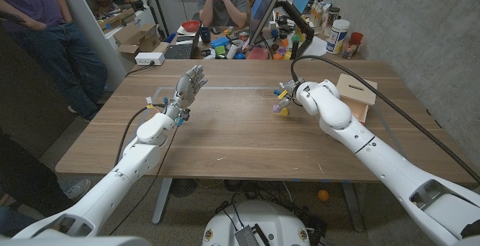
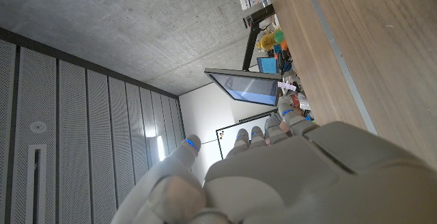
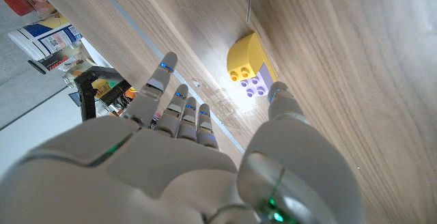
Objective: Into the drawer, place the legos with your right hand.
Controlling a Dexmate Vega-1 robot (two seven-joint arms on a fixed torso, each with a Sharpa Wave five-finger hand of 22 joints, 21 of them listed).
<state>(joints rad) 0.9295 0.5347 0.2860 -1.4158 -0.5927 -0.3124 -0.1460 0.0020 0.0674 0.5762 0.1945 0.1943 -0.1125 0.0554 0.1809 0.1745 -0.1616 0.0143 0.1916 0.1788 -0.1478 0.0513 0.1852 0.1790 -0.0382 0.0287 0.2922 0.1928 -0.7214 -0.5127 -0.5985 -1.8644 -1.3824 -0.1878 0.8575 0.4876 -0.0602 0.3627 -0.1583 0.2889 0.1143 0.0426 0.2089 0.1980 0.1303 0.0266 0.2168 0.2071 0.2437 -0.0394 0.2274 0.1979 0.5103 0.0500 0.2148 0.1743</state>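
Note:
The legos point(image 1: 279, 109) are a small yellow and purple piece lying on the wooden table point(image 1: 225, 141), right of centre. In the right wrist view the legos point(image 3: 250, 70) lie just beyond my right hand point(image 3: 205, 162), whose fingers are spread; the thumb tip point(image 3: 281, 95) is close beside the purple part and nothing is held. From the head view my right hand point(image 1: 291, 93) hovers right behind the piece. A small wooden drawer box point(image 1: 358, 94) stands to the right, partly behind my right forearm. My left hand point(image 1: 190, 85) is raised over the table's left half, fingers apart and empty; its back point(image 2: 287, 176) shows too.
A thin tape line point(image 1: 232, 88) runs across the far part of the table. Behind the far edge stand a cluttered desk with a monitor point(image 1: 264, 6), a white power strip point(image 1: 148, 59) and a white tub point(image 1: 338, 36). One person sits there, another stands at the far left.

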